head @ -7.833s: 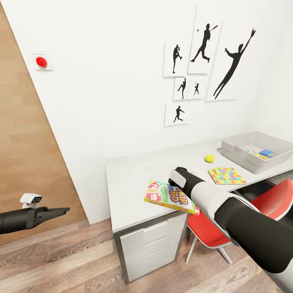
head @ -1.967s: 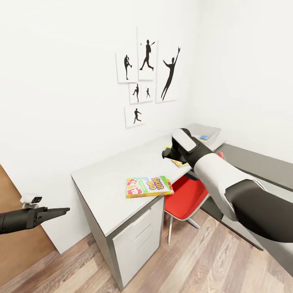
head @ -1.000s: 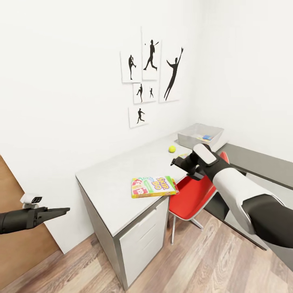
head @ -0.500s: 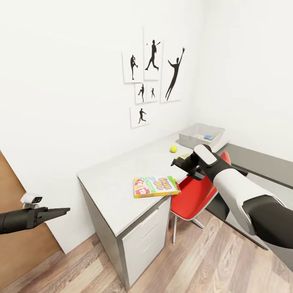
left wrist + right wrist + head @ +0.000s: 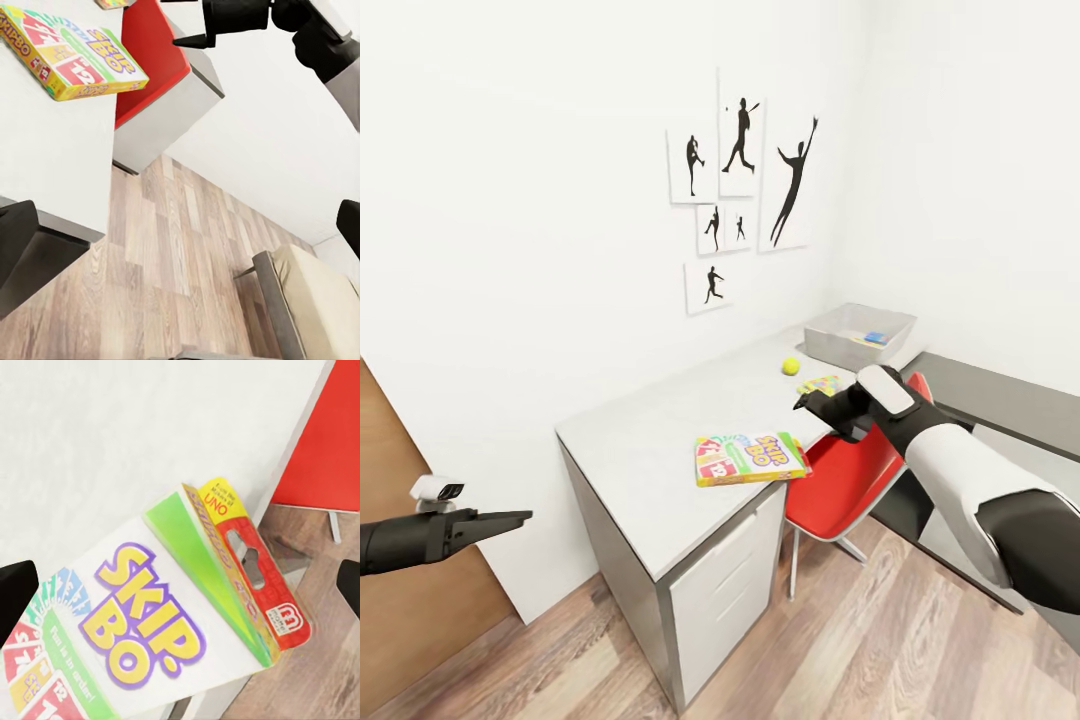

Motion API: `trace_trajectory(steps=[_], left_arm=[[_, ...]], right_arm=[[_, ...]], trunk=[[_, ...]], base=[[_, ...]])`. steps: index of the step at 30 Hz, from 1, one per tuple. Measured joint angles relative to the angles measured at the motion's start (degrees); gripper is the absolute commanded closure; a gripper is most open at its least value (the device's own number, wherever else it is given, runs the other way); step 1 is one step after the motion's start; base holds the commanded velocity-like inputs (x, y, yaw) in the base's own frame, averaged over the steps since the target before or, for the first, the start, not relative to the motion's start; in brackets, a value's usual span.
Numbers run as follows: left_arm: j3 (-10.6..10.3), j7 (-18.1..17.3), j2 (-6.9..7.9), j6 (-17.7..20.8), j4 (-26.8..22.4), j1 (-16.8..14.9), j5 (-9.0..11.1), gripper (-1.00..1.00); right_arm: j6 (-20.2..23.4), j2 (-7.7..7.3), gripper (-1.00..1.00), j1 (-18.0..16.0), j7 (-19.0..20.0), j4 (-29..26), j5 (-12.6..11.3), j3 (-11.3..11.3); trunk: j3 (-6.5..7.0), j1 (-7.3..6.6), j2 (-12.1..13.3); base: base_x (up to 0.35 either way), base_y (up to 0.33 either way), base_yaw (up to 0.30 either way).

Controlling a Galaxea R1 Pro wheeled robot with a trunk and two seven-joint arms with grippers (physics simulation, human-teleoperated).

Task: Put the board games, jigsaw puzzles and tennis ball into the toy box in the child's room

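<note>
Right gripper (image 5: pixel 812 403) hangs empty with its fingers apart, just past the SKIP-BO box (image 5: pixel 750 458), perhaps lining up a grab. That glossy flat carton lies at the front edge of the table (image 5: pixel 650 430), its hang-tab end jutting toward the red chair (image 5: pixel 840 480). Beyond it sit the fuzzy tennis ball (image 5: pixel 791 366), a thin jigsaw puzzle (image 5: pixel 819 384), and the smooth grey toy box (image 5: pixel 858 335). Left gripper (image 5: pixel 495 520) is parked well clear of the table, its jaws wide apart.

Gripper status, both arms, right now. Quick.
Left gripper: jaws open, holding nothing, off to the side of the long light-grey desk.
Right gripper: open, empty, above the white, red and yellow SKIP-BO game box.
</note>
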Motion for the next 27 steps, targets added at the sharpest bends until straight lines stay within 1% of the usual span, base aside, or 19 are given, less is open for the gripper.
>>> trace_trajectory(steps=[4, 11, 14, 16, 20, 22, 27], left_arm=[[0.02, 0.00, 0.01, 0.00, 0.00, -0.01, 0.00, -1.00], [0.00, 0.00, 0.00, 0.00, -0.01, -0.02, -0.01, -1.00], [0.00, 0.00, 0.00, 0.00, 0.00, -0.01, -0.02, -1.00], [0.00, 0.00, 0.00, 0.00, 0.00, 0.00, -0.01, -1.00], [0.00, 0.00, 0.00, 0.00, 0.00, 0.00, -0.01, -1.00], [0.00, 0.00, 0.00, 0.00, 0.00, 0.00, -0.02, -1.00], [0.00, 0.00, 0.00, 0.00, 0.00, 0.00, -0.03, -1.00]], right_arm=[[-0.27, -0.57, -1.00, 0.24, 0.97, 0.06, 0.02, 0.01], [-0.39, -0.69, -1.00, 0.38, 1.39, 0.14, 0.05, 0.01], [-0.89, -0.73, -1.00, 1.11, 1.56, 0.27, 0.07, -0.02], [-1.85, -0.80, -1.00, 2.27, 1.66, 0.36, 0.05, -0.08], [-4.64, -1.49, -1.00, 5.37, 2.03, 0.35, -0.04, -0.71], [-5.75, -1.73, -1.00, 6.73, 3.02, 0.35, -0.09, -1.12], [-7.26, -2.29, -1.00, 9.28, 7.55, 0.35, 0.03, -1.52]], trunk=[[0.00, 0.00, 0.00], [0.00, 0.00, 0.00], [0.00, 0.00, 0.00], [0.00, 0.00, 0.00], [-0.01, 0.00, 0.00], [0.00, 0.00, 0.00], [0.00, 0.00, 0.00]], base=[[0.000, 0.006, 0.000], [0.000, 0.071, 0.000], [0.000, 0.049, 0.000], [0.000, 0.022, 0.000], [0.000, 0.008, 0.000], [0.000, 0.003, 0.000], [0.000, 0.001, 0.000]])
